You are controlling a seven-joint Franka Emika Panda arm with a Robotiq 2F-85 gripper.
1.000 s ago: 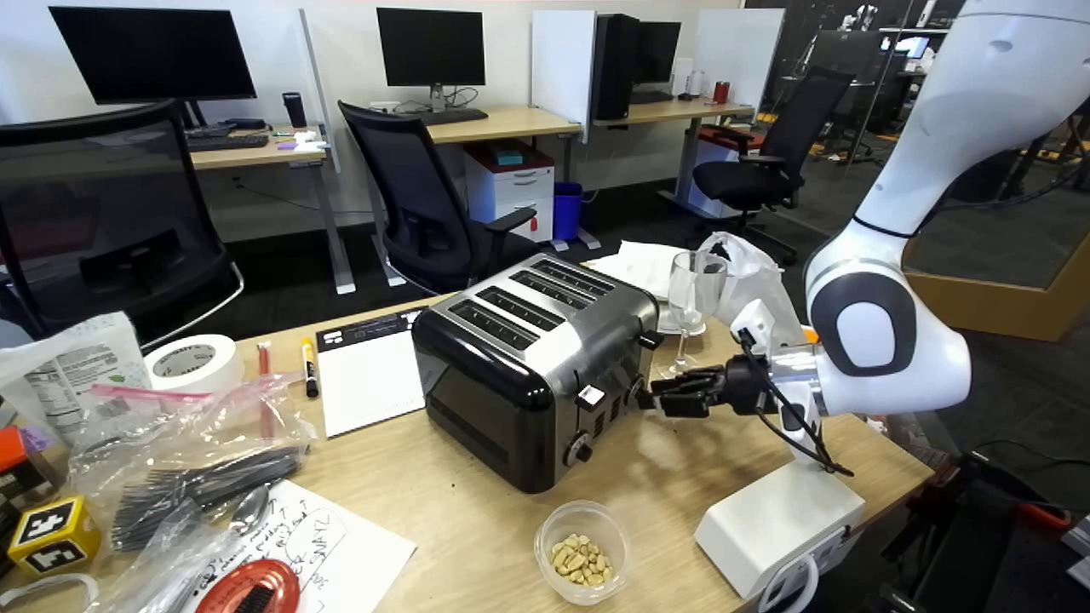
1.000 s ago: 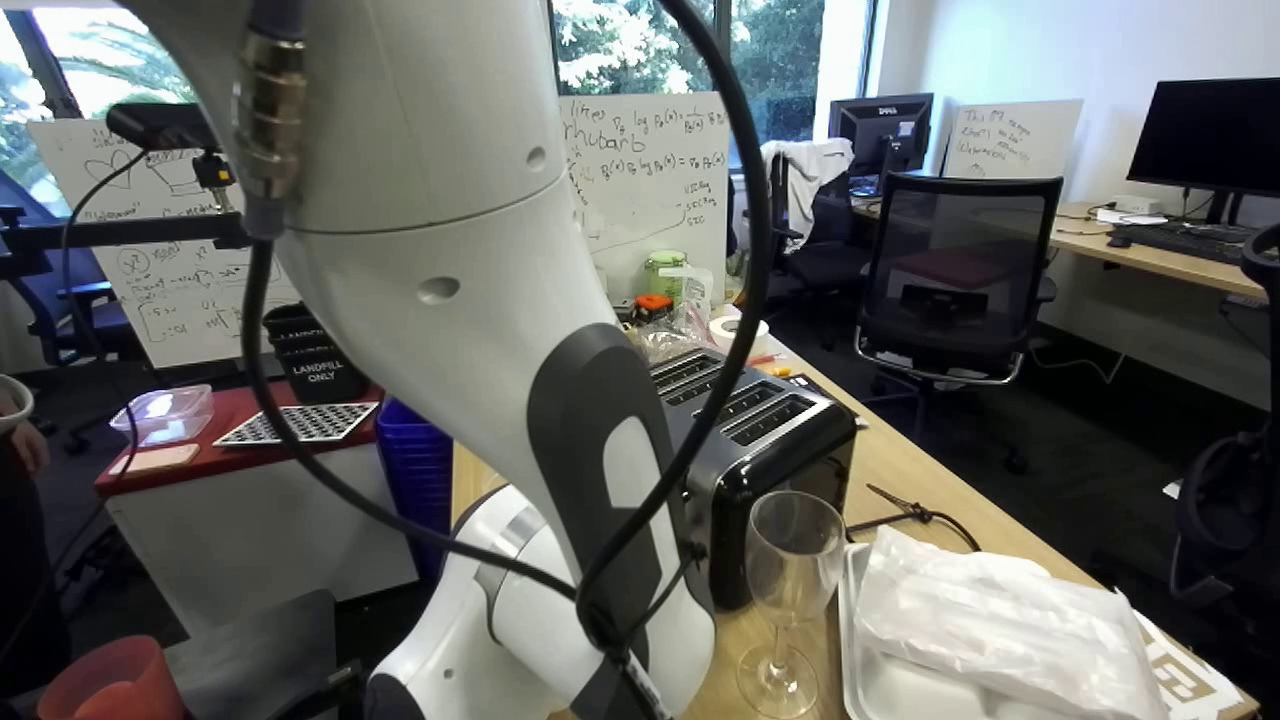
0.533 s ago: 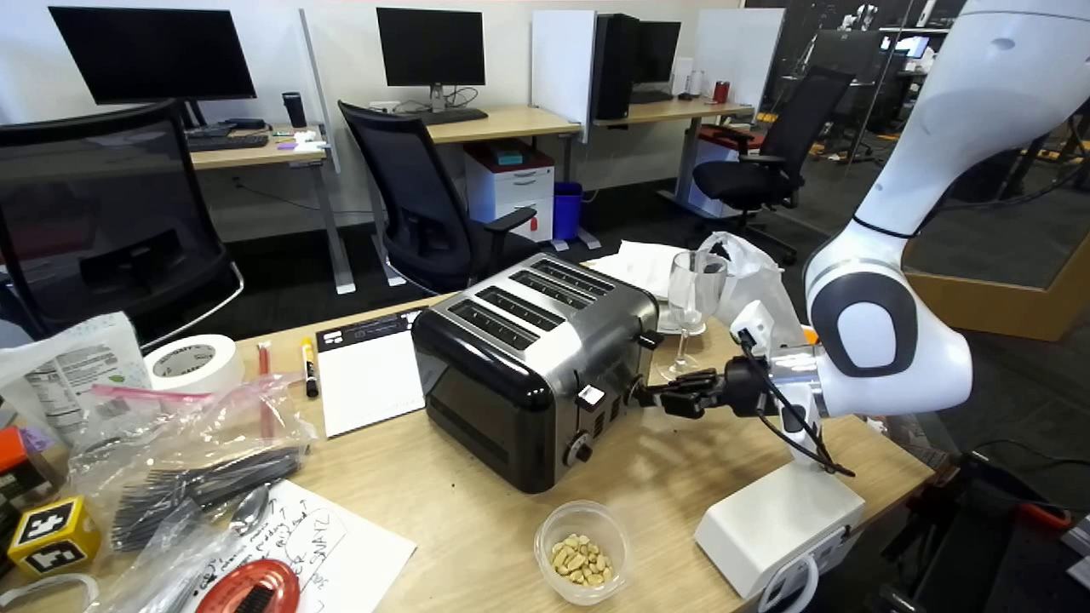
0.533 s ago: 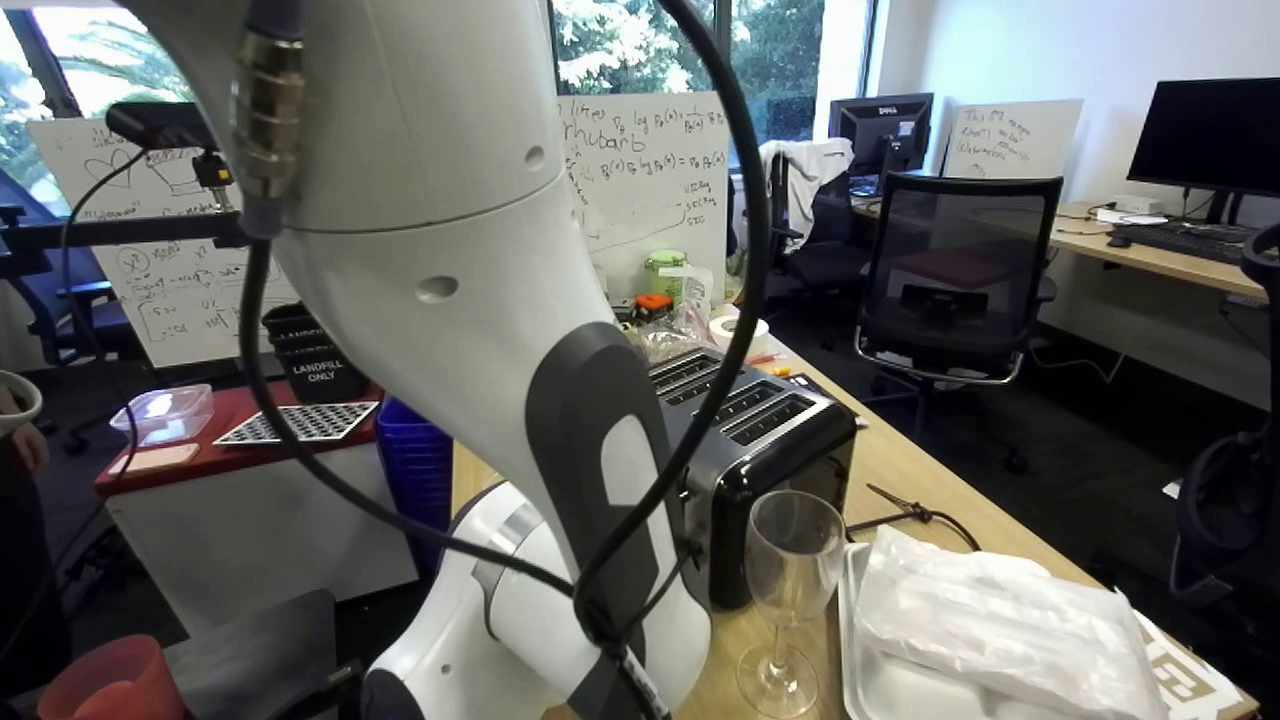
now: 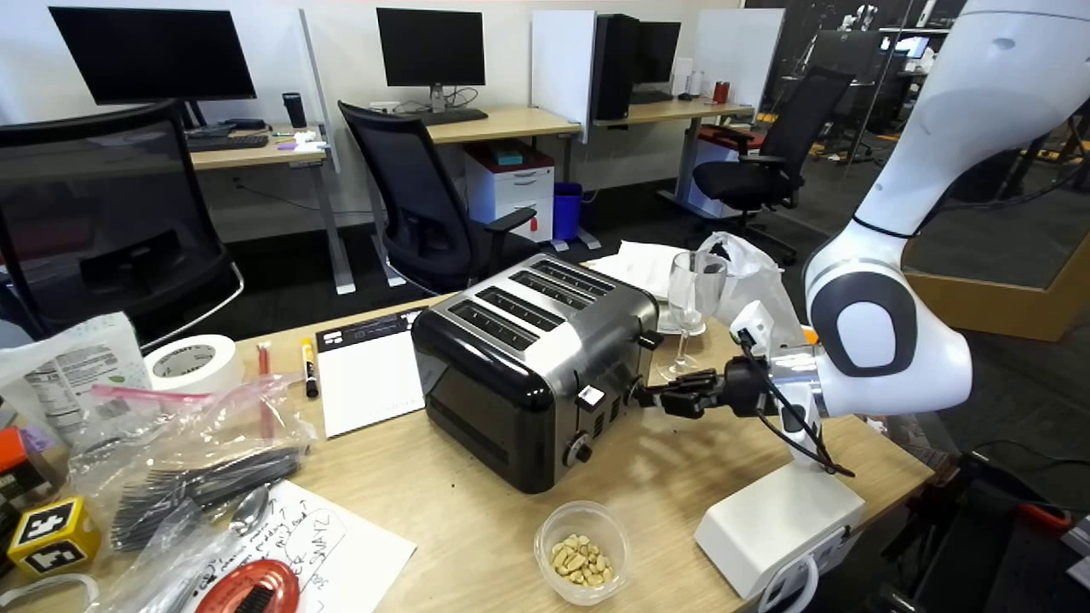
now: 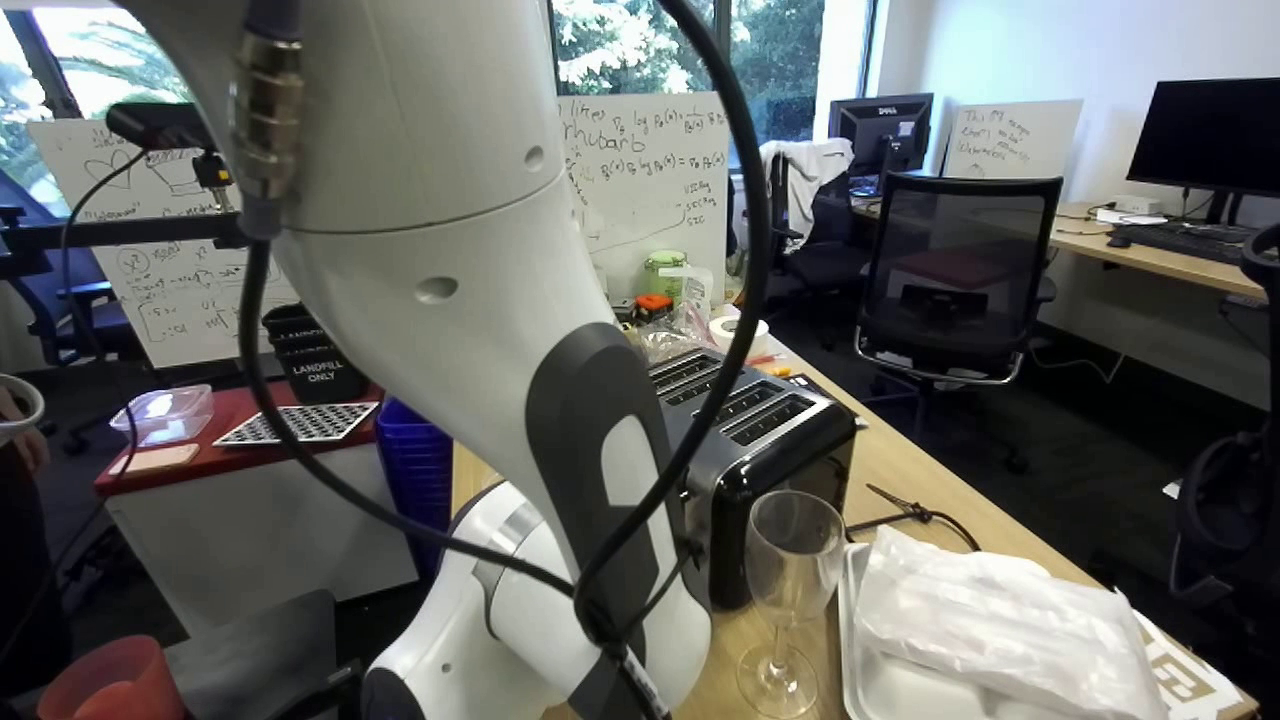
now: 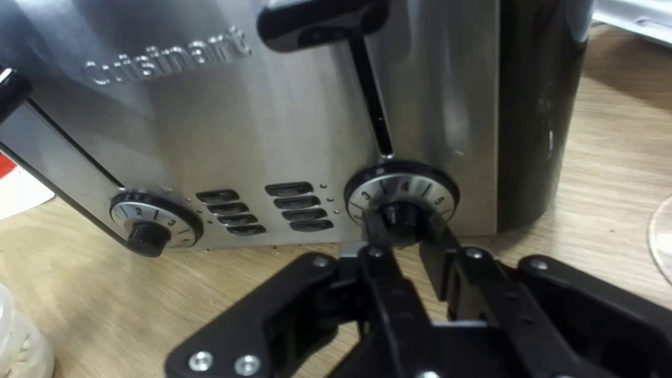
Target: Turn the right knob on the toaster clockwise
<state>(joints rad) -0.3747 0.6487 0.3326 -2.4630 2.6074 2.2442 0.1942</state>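
1. Black at the fingertips of gripper, pinching right knob from both sides.
2. At right knob: low on steel front of toaster, just under 4 on the dial.
3. Under upright toaster, wooden table.

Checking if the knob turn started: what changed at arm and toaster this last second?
The gripper looks more closed in an exterior view; the arm, in an exterior view, edged toward picture left, mostly within the first half second. The wrist view, shown only now, has fingers either side of the right knob; rotation cannot be told. Toaster and wine glass stayed put.
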